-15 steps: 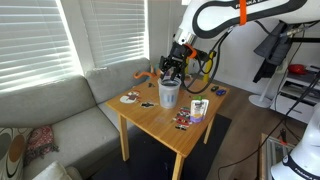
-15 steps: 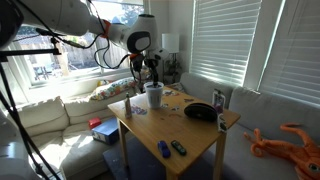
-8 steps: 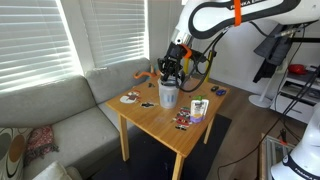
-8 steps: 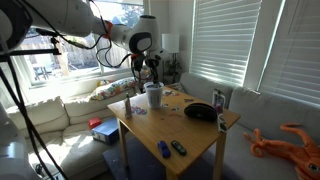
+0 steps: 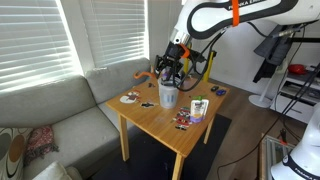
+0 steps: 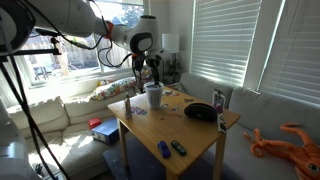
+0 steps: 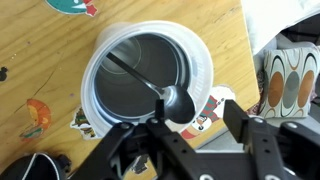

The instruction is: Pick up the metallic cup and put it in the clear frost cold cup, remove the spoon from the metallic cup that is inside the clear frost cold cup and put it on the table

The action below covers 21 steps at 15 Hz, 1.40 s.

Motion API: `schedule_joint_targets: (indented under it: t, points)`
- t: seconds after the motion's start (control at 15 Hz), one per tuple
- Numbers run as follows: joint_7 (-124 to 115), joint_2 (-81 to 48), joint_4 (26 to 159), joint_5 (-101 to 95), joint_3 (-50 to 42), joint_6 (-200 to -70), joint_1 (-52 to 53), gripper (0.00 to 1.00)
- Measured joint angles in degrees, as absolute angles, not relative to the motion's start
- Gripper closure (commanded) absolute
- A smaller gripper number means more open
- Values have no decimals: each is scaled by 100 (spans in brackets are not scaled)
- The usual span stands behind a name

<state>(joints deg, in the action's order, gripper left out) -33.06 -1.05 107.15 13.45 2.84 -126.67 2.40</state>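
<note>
Jaws standing wide apart, the gripper (image 7: 188, 130) is hovering just above the clear frost cold cup (image 7: 206, 68) on the table (image 7: 40, 55), which is holding the metallic cup (image 7: 130, 102) and the spoon (image 7: 179, 102).

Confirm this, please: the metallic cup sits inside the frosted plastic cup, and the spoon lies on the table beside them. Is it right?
One thing is wrong: the spoon is not on the table. The wrist view shows it leaning inside the metallic cup, which does sit inside the clear frost cold cup.
</note>
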Motion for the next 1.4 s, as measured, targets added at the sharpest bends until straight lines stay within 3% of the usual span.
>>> schedule_joint_targets:
  t: [0.4, 1.4]
  points:
    - [-3429, -178, 10712, 1339, 283, -12820, 239, 100]
    - [-3644, 215, 10623, 790, 278, -12731, 240, 99]
